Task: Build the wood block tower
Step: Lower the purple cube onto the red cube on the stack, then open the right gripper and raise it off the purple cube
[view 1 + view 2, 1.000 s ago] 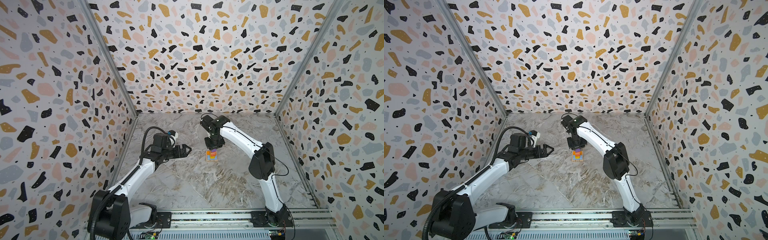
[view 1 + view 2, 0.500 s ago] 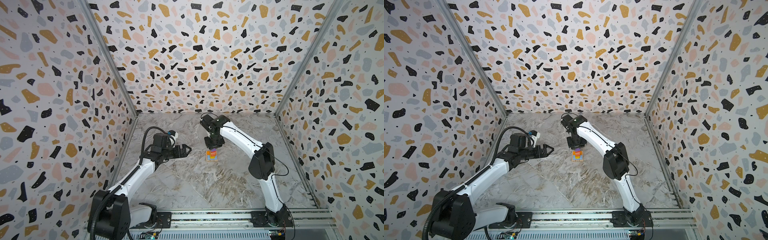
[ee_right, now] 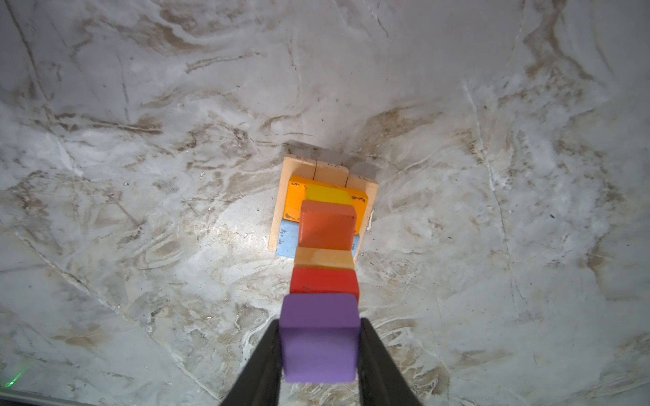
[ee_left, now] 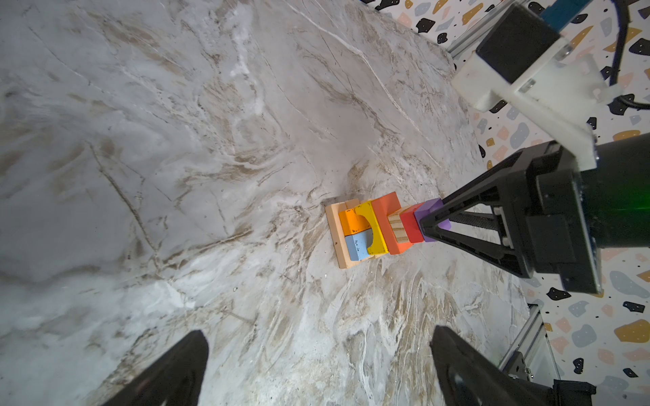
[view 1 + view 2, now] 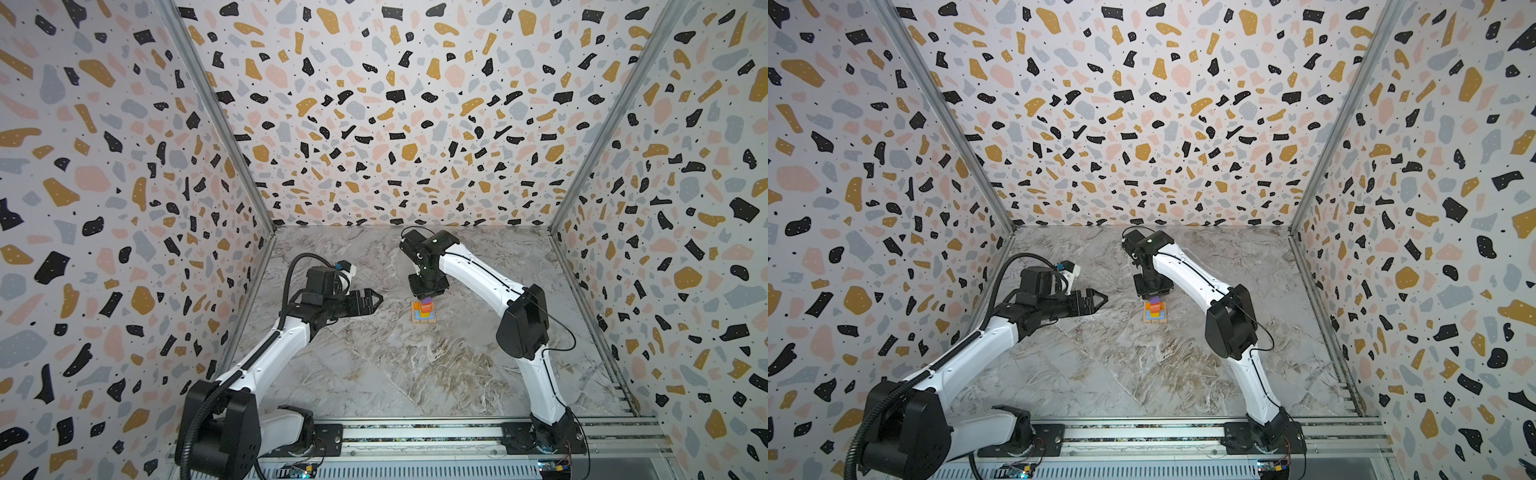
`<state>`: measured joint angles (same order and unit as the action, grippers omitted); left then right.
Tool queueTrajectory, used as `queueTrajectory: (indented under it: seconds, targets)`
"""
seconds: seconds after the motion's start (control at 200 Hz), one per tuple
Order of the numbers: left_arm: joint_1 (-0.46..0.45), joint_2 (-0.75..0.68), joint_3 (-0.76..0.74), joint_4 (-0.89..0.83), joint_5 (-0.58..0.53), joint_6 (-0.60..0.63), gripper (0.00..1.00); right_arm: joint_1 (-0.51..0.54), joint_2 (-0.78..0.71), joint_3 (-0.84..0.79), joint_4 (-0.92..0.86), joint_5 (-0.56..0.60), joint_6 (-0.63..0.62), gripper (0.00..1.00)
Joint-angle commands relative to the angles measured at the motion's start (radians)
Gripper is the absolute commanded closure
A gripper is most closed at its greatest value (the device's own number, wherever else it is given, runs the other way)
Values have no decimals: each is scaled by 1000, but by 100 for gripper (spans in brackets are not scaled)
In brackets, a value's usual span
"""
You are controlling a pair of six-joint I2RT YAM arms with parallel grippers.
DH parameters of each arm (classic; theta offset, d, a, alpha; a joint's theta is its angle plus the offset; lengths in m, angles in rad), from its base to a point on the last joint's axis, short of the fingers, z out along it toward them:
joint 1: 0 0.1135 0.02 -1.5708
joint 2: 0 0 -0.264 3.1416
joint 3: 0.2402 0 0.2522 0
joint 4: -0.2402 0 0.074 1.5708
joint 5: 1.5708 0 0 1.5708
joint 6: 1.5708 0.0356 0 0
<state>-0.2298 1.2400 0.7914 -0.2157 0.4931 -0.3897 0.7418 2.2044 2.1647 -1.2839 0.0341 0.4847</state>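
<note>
The tower [image 5: 424, 311] [image 5: 1155, 312] stands mid-floor in both top views. From the floor up it is a tan base [image 3: 327, 172], orange [image 3: 293, 202] and blue [image 3: 286, 244] blocks, a yellow block, an orange-red block [image 3: 327, 226], a tan cube, a red cube [image 3: 323, 281] and a purple cube [image 3: 319, 337] on top. My right gripper [image 3: 320, 323] [image 5: 427, 294] reaches straight down over the tower, its fingers pressed against two sides of the purple cube [image 4: 427, 210]. My left gripper [image 5: 376, 299] [image 4: 318, 337] hovers left of the tower, open and empty.
The marble floor [image 5: 395, 365] is walled in by terrazzo-patterned panels [image 5: 395, 124] on three sides. A metal rail [image 5: 415, 432] with both arm bases runs along the front edge. No loose blocks show on the floor.
</note>
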Motion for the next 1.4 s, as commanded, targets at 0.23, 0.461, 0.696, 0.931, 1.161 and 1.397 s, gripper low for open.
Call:
queueTrajectory:
  seconds: [0.23, 0.461, 0.696, 0.931, 1.161, 1.397]
  targets:
    - [6, -20, -15, 29, 15, -6, 0, 4, -5, 27, -34, 15, -11, 60]
    - [7, -16, -14, 22, 1, -1, 0, 4, -40, 47, -32, 26, -15, 50]
    - [6, 10, -11, 19, -28, -8, 0, -7, -116, 55, -21, 49, -33, 35]
    - [3, 42, -21, 60, -45, -87, 0, -53, -291, -121, 110, 31, -57, 25]
    - [-26, 69, 6, 72, -104, -130, 0, -159, -523, -488, 341, -70, -73, 14]
    - [-87, 145, 11, 132, -130, -173, 0, -226, -610, -727, 477, -105, -92, 11]
